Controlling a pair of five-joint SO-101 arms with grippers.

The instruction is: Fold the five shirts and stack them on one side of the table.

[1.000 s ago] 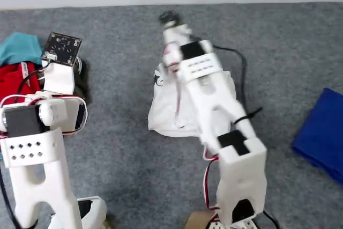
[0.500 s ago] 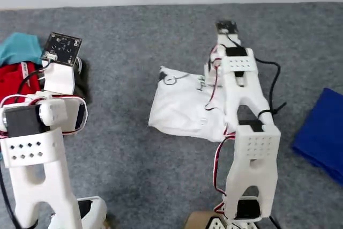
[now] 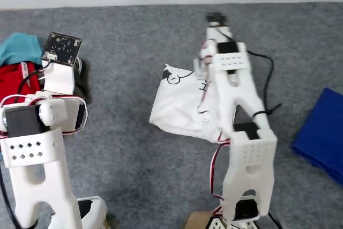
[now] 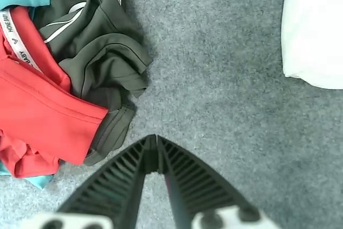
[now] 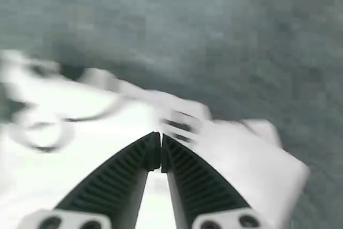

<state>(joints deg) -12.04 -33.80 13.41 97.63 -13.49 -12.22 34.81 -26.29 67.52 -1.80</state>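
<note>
Firstly, we count five shirts. Far left, three in touching heap: teal shirt [image 3: 19, 46], red shirt [image 3: 13, 81], dark grey shirt [image 4: 96, 41]. Red one's white neck tape [image 4: 16, 36] bears print. Left gripper [image 4: 156, 143] above grey table [image 3: 118, 148] just beside heap, jaws together, nothing between. Centre: one white shirt [image 3: 177, 105], folded flat, black line drawing [image 3: 174, 77] near collar. Right gripper [image 5: 159, 140] over it, jaws together; possibly nipping cloth, blur hides that. Far right: one blue shirt [image 3: 321, 130].
</note>
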